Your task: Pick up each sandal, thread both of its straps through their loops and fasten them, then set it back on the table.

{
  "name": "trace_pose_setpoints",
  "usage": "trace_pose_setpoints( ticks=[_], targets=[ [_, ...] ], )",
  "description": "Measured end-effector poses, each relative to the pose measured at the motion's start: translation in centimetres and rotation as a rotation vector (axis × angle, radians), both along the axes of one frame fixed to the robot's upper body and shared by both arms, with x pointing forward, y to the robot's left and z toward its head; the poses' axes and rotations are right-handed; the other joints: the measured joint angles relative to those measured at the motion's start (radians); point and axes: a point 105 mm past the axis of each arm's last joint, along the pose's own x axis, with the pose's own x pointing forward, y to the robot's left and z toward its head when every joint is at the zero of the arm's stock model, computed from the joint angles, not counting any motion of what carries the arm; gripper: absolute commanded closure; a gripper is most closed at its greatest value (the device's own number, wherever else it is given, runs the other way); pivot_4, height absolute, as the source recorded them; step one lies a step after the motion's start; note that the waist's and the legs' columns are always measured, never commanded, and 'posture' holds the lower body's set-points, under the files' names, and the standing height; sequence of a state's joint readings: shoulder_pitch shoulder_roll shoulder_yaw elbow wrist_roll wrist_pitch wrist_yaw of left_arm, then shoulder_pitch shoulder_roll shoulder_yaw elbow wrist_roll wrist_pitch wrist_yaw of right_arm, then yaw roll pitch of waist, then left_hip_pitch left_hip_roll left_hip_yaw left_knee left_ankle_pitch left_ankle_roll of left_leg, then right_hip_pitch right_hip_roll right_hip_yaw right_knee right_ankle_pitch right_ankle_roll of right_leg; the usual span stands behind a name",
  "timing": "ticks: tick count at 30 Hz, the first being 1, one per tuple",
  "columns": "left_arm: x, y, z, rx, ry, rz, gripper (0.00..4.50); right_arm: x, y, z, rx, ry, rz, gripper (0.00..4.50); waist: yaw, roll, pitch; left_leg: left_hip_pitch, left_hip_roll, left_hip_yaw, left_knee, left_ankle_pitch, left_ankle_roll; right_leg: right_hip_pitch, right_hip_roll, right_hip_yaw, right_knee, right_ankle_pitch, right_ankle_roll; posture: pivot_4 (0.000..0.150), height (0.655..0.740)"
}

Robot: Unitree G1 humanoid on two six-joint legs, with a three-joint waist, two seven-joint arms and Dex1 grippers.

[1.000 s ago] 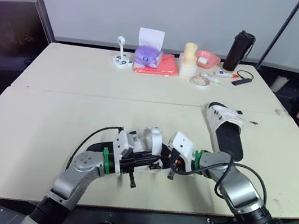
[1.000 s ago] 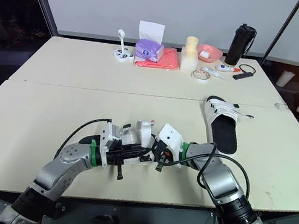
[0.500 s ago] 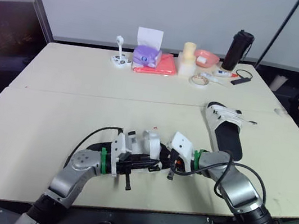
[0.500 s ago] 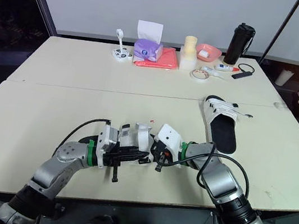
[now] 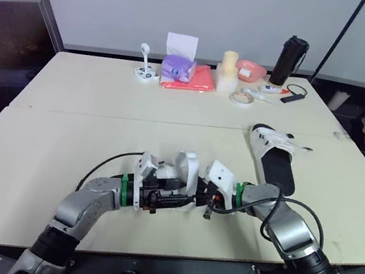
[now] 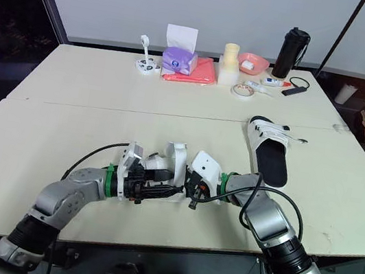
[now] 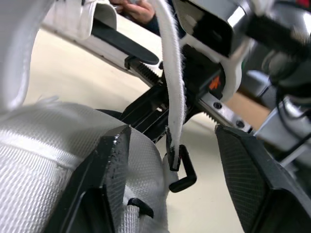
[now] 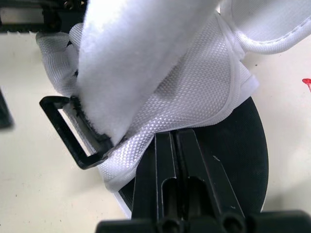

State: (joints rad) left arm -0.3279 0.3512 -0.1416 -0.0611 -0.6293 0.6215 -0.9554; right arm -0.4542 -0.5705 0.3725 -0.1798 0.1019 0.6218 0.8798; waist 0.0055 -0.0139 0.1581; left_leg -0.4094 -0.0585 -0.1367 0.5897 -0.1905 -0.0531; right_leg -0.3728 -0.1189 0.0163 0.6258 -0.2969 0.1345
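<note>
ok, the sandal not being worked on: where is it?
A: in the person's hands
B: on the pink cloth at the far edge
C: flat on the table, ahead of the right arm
C: the far sandal lies flat on the table on the robot's right, apart from the near sandal.

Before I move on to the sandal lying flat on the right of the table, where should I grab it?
Probably the bare black heel half, the end nearest the robot, pinched across its width from above. The sandal lies sole down, and its white straps crowd the far end, which should stay free for threading.
</note>
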Motion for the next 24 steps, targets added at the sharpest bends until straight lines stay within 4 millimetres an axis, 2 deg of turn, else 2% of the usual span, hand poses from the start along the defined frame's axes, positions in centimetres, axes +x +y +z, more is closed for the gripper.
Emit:
trace_pose_setpoints(
  ticks=[5, 12, 23, 24],
  targets=[
    [0.7, 0.4, 1.5, -0.053, 0.086, 0.006, 1.62, 0.0, 0.0, 0.0, 0.001, -0.004, 0.004, 4.50, -0.001, 0.000, 0.000, 0.000, 0.000, 0.000, 0.000, 0.000, 0.000, 0.000, 0.000, 0.000, 0.000, 0.000, 0.000, 0.150, 0.7400],
    [1.4, -0.4, 3.1, -0.094, 0.118, 0.011, 1.62, 0.1, 0.1, 0.0, 0.002, -0.007, 0.006, 4.50, -0.001, -0.001, 0.001, 0.000, -0.001, 0.001, 0.000, 0.000, 0.000, 0.000, 0.000, 0.000, 0.001, 0.000, 0.000, 0.150, 0.7400],
    [1.4, -0.7, 3.5, -0.076, 0.115, -0.007, 1.62, 0.1, 0.0, 0.0, 0.002, -0.009, 0.006, 4.50, -0.001, -0.001, 0.001, 0.000, -0.001, 0.001, 0.000, 0.000, 0.000, 0.000, 0.000, 0.000, 0.000, 0.000, 0.000, 0.150, 0.7400],
    [1.3, -0.7, 3.4, -0.068, 0.114, -0.014, 1.85, 0.1, 0.0, 0.0, 0.003, -0.009, 0.006, 4.50, -0.001, -0.001, 0.001, 0.000, -0.001, 0.001, 0.000, 0.000, 0.000, 0.000, 0.000, 0.000, 0.000, 0.000, 0.000, 0.150, 0.7400]
  ],
)
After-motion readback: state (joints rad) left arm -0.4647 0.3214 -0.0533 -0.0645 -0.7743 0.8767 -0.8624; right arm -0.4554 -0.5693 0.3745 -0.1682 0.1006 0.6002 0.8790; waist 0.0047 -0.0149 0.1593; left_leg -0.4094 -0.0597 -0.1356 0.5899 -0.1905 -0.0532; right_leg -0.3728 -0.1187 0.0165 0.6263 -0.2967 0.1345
